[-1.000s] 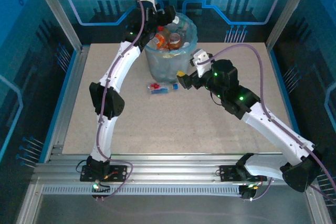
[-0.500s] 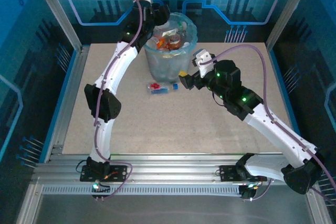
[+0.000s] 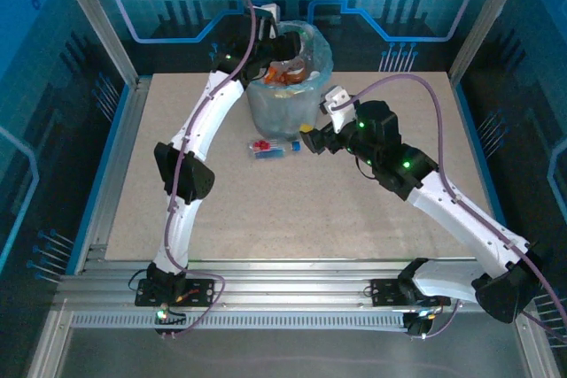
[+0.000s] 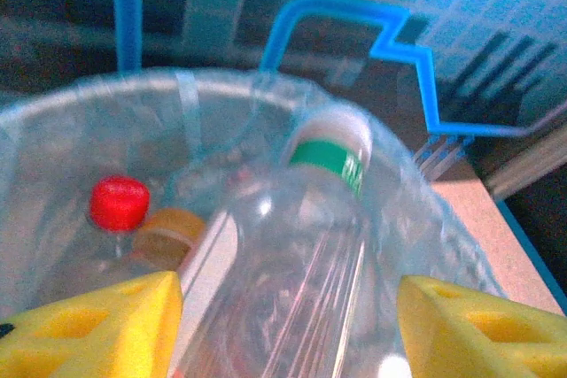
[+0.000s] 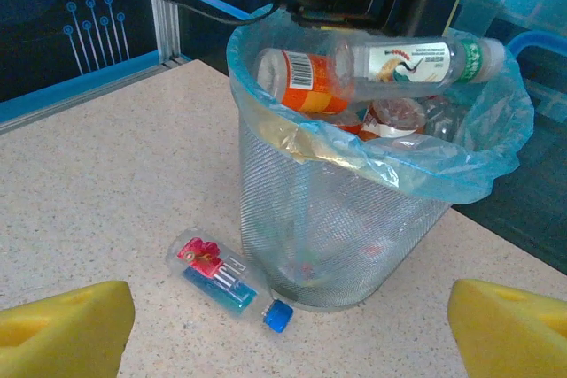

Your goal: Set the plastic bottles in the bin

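From where I stand, the left arm arches up and over to the far side of the worktop [image 3: 354, 219], and the left tool [image 3: 282, 42] hangs over the mouth of the bin [image 3: 279, 108]. In its wrist view the left tool [image 4: 288, 307] has narrowed so that its yellow pads [image 4: 97, 325] sit apart on either side of a clear green-banded bottle [image 4: 301, 236]. It does not yet look like a grip on the bottle's lower end, though the close-up is too blurred for me to be sure. That green-banded bottle [image 5: 416, 59] lies level across the top of the heap, its capped end lying inside the far rim. Beneath it the bin [image 5: 328, 219], lined with a light-blue bag [image 5: 461, 165], is piled with bottles [image 5: 306, 77]. One has an orange label with a barcode, and a red cap [image 4: 119, 203] and an orange cap [image 4: 168, 227] show lower down. On the worktop [image 5: 89, 174], just in front of the bin's foot, a loose bottle [image 3: 270, 149] lies on its side. It is clear, with a red and blue label, and its blue cap [image 5: 277, 314] nearly touches the bin wall. Just right of it the right tool [image 3: 307, 139] hovers high with its jaws spread wide and nothing between them. Its own camera looks past the two yellow pads [image 5: 62, 325] at the loose bottle [image 5: 221, 281] and the bin behind it.
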Robot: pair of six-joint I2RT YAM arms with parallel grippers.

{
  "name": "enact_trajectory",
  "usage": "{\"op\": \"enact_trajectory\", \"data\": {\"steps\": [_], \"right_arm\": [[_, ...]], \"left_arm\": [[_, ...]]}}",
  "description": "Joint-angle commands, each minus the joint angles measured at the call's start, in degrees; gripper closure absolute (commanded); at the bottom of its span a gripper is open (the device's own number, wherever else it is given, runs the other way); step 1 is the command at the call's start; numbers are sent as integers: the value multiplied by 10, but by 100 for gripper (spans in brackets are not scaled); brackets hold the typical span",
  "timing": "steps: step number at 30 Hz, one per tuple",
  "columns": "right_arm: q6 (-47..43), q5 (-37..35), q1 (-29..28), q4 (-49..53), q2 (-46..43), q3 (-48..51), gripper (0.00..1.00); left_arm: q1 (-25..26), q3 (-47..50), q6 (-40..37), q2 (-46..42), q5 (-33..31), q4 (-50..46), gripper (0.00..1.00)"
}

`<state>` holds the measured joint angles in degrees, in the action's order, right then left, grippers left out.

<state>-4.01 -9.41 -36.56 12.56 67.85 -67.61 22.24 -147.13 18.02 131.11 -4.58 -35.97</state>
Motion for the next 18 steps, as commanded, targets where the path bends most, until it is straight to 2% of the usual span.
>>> {"op": "enact_trajectory", "data": {"steps": [1, 7, 14, 18], "right_arm": [[15, 11, 7, -5, 0, -10, 8], [20, 19, 7, -4, 0, -7, 8], [17, 18, 7, 4, -5, -9, 8], [22, 20, 7, 3, -6, -7, 8]], "left_arm": [[5, 13, 14, -35, 90, -51, 35], [9, 50, 25, -65, 126, -71, 36], [9, 48, 12, -78, 92, -72, 36], [10, 18, 8, -55, 77, -57, 36]]}}
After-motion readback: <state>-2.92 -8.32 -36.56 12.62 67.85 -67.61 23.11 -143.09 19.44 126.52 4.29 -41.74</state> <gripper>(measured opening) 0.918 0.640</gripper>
